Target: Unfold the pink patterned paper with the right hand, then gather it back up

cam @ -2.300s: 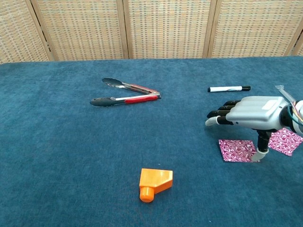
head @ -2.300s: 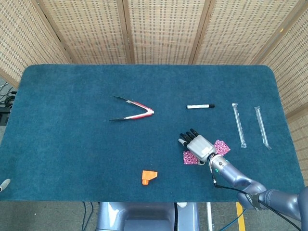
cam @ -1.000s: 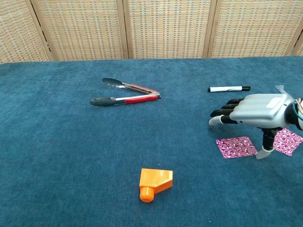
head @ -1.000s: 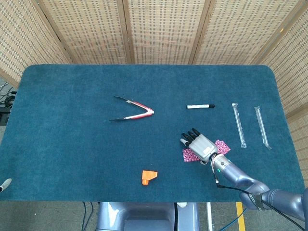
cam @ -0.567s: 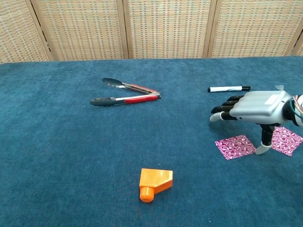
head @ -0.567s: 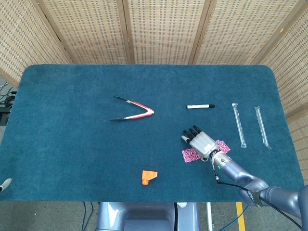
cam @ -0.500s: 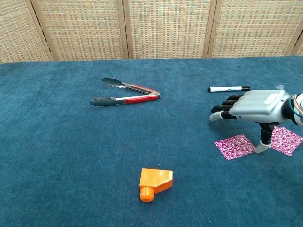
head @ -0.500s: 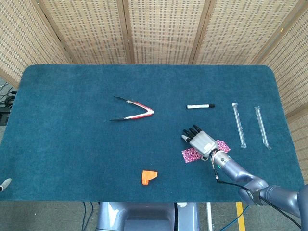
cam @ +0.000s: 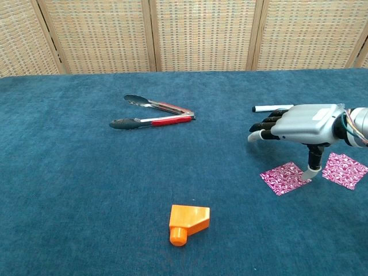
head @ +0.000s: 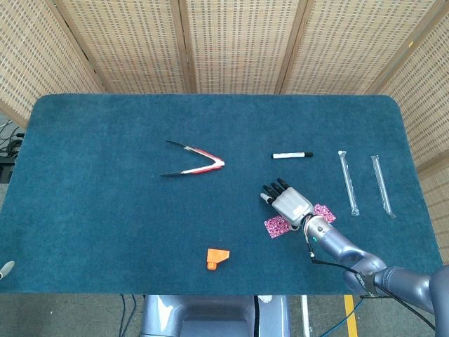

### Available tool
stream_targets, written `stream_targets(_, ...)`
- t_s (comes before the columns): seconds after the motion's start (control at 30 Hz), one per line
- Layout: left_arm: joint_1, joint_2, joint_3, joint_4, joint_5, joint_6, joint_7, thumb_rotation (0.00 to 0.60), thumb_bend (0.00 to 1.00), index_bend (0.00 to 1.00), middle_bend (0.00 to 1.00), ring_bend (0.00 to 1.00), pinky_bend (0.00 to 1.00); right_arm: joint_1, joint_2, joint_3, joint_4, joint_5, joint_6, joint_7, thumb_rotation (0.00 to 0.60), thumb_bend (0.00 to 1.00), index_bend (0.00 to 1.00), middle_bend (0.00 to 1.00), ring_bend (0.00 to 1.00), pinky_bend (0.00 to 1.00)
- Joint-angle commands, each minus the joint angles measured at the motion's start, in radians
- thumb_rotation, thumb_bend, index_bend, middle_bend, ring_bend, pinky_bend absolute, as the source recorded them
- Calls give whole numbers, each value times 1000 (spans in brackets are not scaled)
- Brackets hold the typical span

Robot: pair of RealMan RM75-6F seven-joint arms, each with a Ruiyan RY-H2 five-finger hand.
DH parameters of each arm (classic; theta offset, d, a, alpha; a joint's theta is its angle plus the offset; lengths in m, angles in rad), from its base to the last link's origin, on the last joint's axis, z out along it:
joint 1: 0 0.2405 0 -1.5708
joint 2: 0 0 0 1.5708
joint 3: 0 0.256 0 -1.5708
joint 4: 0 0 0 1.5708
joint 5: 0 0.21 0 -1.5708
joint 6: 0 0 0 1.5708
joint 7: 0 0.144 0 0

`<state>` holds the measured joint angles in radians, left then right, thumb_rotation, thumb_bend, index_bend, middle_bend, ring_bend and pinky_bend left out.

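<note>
The pink patterned paper shows as two flat patches on the blue cloth, a left one (cam: 283, 177) (head: 276, 226) and a right one (cam: 345, 170) (head: 324, 212). Whether they join under the hand I cannot tell. My right hand (cam: 302, 123) (head: 289, 202) hovers palm down above the gap between them, fingers stretched out to the left and apart. Its thumb points straight down, and the tip touches the right corner of the left patch. The hand holds nothing. Only a fingertip of my left hand is visible, at the left edge of the head view.
Red-handled metal tongs (cam: 152, 114) lie at the middle left. A black-and-white marker (cam: 265, 108) lies just behind the hand. An orange plastic piece (cam: 188, 222) sits near the front edge. Two clear wrapped straws (head: 348, 181) (head: 382, 184) lie at the far right.
The right hand has drifted left and a little away from me. The left pink patch has slid and turned slightly with the thumb; the right patch now lies clear of the hand.
</note>
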<state>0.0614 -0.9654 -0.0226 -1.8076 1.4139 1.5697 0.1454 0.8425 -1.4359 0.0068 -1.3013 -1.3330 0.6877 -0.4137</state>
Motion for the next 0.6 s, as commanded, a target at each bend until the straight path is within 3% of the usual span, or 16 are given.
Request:
stream_targets(0.03, -1, -1, 0, 2, 1, -1, -3, 600, 123, 25, 0, 0, 0, -6, 22, -3, -37, -1, 13, -12, 600, 0, 0, 0, 0, 0)
stream_targets(0.27, -6, -3, 0, 7, 10, -6, -10, 600, 124, 25, 0, 0, 0, -25, 64, -15, -129, 30, 26, -44, 600, 95, 94, 10, 0, 0)
stream_targets(0.6, -4, -1, 4, 12, 21, -3, -23, 600, 124, 25, 0, 0, 0, -44, 48, -17, -132, 65, 41, -44, 600, 103, 238, 31, 0, 0)
